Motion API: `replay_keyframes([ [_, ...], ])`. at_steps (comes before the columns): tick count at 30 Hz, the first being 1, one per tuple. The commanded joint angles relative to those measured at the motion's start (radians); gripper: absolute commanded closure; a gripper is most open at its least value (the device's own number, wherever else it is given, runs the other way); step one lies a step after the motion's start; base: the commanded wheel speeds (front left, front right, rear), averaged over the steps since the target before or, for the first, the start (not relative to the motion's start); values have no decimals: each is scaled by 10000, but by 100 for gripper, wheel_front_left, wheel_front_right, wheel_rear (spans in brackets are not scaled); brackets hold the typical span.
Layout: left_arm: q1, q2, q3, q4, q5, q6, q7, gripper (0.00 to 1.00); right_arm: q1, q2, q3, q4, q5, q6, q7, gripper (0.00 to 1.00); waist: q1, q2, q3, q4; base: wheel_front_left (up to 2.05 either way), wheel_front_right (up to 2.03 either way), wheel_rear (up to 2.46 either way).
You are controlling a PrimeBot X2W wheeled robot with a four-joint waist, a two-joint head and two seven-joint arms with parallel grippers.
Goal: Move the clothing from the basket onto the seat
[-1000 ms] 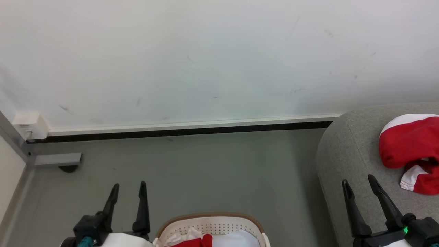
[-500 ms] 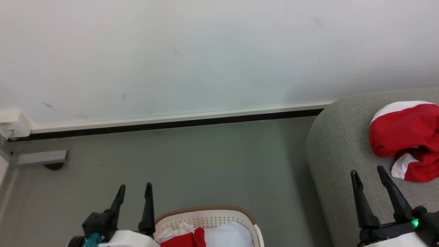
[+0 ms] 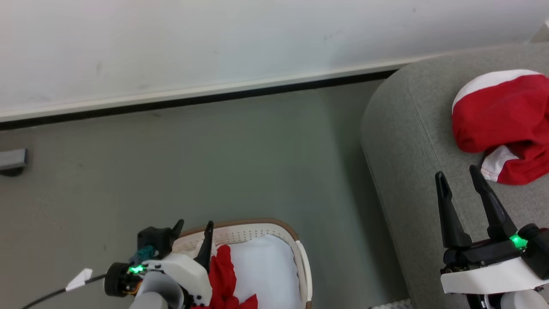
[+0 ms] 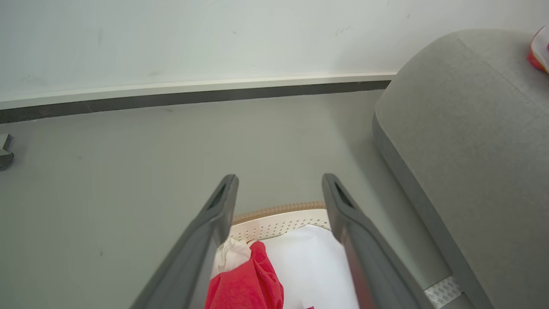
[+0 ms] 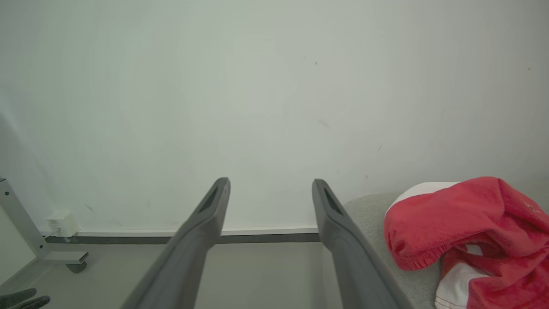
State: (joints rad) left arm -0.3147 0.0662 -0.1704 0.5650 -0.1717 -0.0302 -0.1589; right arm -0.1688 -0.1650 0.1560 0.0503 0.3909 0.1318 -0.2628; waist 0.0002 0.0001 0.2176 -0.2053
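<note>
Grey floor under a white wall: basket near left, seat on the right.
Shows left hand at the basket's left rim, fingers apart and empty, next to red clothing bunched beside a pale cloth inside. Shows right hand above the seat's near part, fingers apart, gripping nothing, close to a second red-and-white garment lying on the seat cushion.
</note>
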Motion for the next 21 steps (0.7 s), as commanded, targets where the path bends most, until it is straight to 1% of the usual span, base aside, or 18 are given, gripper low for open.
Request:
replay_keyframes([
  [1,-374,165,-54,329,168,-48,230,0,-221,22,-15,-81,102,-22,-27,0,-2,-1,802,-477,0,0,0],
  [4,-860,345,-219,1058,274,-132,572,0,-478,128,7,-146,142,-22,-28,0,-2,-1,1351,-699,0,0,0],
  [10,-1728,791,-765,2854,871,-276,826,0,-1009,305,135,-217,187,-22,-28,0,-2,-1,2217,-1294,0,0,0],
  [14,-2129,1334,-1351,3984,1587,-22,939,0,-1244,543,187,-240,238,-22,-28,0,-2,-1,2668,-1802,0,0,0],
  [21,-2462,1929,-1691,5543,1959,-58,1233,0,-1442,905,218,-171,384,-22,-28,0,-2,-1,3416,-2657,0,0,0],
])
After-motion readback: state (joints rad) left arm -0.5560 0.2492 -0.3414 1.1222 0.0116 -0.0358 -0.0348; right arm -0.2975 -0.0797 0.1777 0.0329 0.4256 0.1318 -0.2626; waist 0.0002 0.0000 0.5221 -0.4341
